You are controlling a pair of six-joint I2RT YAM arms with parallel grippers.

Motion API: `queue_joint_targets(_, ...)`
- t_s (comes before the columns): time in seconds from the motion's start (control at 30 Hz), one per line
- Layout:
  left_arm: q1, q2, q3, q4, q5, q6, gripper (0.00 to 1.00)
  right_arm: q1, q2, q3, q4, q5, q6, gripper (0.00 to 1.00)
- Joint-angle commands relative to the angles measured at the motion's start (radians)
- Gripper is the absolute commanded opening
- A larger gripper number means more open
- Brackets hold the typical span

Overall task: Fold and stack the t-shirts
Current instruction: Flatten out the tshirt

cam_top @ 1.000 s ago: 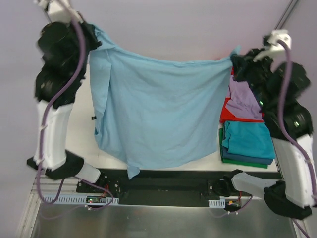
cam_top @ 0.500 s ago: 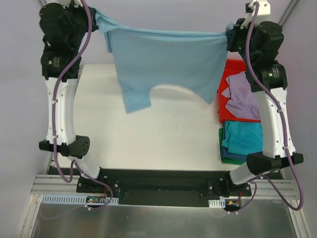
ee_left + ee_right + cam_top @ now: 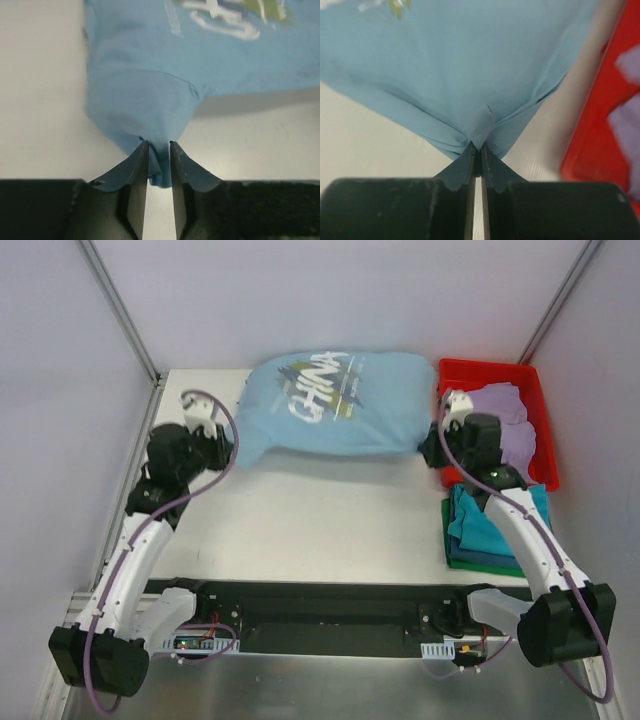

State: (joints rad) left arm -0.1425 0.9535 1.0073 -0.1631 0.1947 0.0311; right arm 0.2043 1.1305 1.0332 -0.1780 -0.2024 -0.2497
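Left claw and right claw pinch blue t-shirt lying between (print up).

A robotics lab test cell: a white table boxed in by plain pale walls and metal posts. The left arm and right arm are bolted to a black rail, with loose purple cables and exposed circuit boards.

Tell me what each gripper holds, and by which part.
Both hold the light blue t-shirt: left gripper pinches its left corner, right gripper its right corner.
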Motion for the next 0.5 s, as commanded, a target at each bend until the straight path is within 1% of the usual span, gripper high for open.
queue_joint_targets(0.0,0.004,-0.177,-0.333,0.108,0.043,-0.235,0.25,-0.003,-0.058,-0.247,0.106,-0.061,0.118,0.09)
queue_joint_targets(0.07,0.004,-0.206,-0.429,0.119,0.006,-0.339,0.39,-0.005,-0.066,-0.315,0.12,-0.071,0.15,0.1)
queue_joint_targets(0.1,0.004,-0.217,-0.461,0.117,-0.001,-0.367,0.51,-0.005,-0.067,-0.334,0.123,-0.08,0.153,0.18)
queue_joint_targets(0.13,0.004,-0.226,-0.489,0.117,-0.014,-0.387,0.65,-0.005,-0.069,-0.349,0.12,-0.084,0.158,0.33)
queue_joint_targets(0.17,0.004,-0.24,-0.509,0.108,-0.023,-0.404,0.75,-0.005,-0.075,-0.352,0.104,-0.077,0.159,0.36)
queue_joint_targets(0.2,0.004,-0.257,-0.527,0.108,-0.035,-0.418,0.88,-0.005,-0.086,-0.351,0.083,-0.077,0.159,0.46)
queue_joint_targets(0.23,0.004,-0.269,-0.536,0.109,-0.066,-0.445,0.99,-0.005,-0.096,-0.335,0.06,-0.078,0.159,0.57)
queue_joint_targets(0.27,0.004,-0.278,-0.538,0.106,-0.087,-0.473,0.99,-0.005,-0.107,-0.323,0.028,-0.084,0.162,0.68)
queue_joint_targets(0.3,0.004,-0.285,-0.536,0.108,-0.09,-0.49,0.99,-0.003,-0.123,-0.315,0.012,-0.097,0.167,0.76)
queue_joint_targets(0.33,0.004,-0.285,-0.527,0.106,-0.084,-0.505,0.99,-0.005,-0.141,-0.306,-0.001,-0.103,0.171,0.81)
queue_joint_targets(0.4,0.004,-0.263,-0.506,0.106,-0.051,-0.53,0.99,-0.003,-0.179,-0.297,-0.027,-0.118,0.184,0.97)
queue_joint_targets(0.47,0.004,-0.219,-0.483,0.106,0.001,-0.556,0.99,0.0,-0.221,-0.301,-0.047,-0.127,0.199,0.96)
